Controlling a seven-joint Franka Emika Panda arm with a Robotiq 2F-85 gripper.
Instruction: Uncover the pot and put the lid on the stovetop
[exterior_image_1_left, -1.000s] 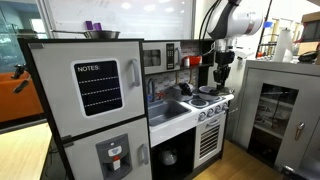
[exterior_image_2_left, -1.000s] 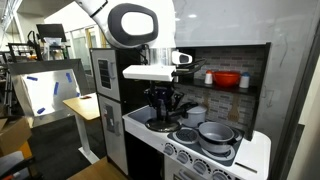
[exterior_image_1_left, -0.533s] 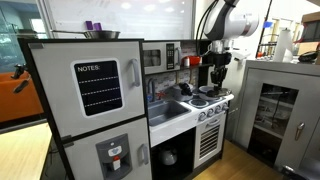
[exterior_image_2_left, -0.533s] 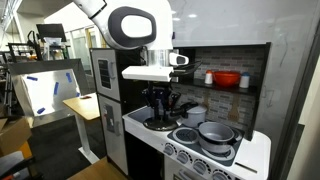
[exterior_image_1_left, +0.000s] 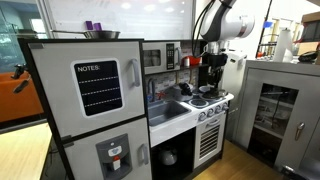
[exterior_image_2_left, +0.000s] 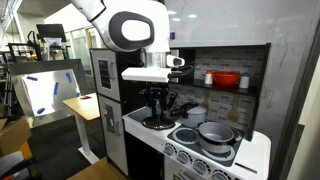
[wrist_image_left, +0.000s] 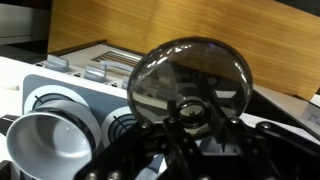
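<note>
My gripper (wrist_image_left: 190, 118) is shut on the knob of the round, shiny pot lid (wrist_image_left: 190, 62) and holds it above the white stovetop (wrist_image_left: 70, 90). The small silver pot (wrist_image_left: 45, 148) stands open and uncovered on a burner at the lower left of the wrist view. In the second exterior view the gripper (exterior_image_2_left: 159, 108) (exterior_image_1_left: 212, 76) hangs over the end of the stovetop (exterior_image_2_left: 250, 152) nearest the sink, apart from the grey pot (exterior_image_2_left: 215, 131). The lid is plain to see in the second exterior view.
The grey sink basin (exterior_image_1_left: 168, 108) lies beside the range. A shelf behind holds a red bowl (exterior_image_2_left: 226, 79) and small bottles. The toy fridge (exterior_image_1_left: 90, 100) stands beside the sink. Knobs (wrist_image_left: 95, 72) line the stove's front edge.
My gripper has moved sideways with the lid, away from the pot and toward the sink end of the stovetop. The pot has not moved.
</note>
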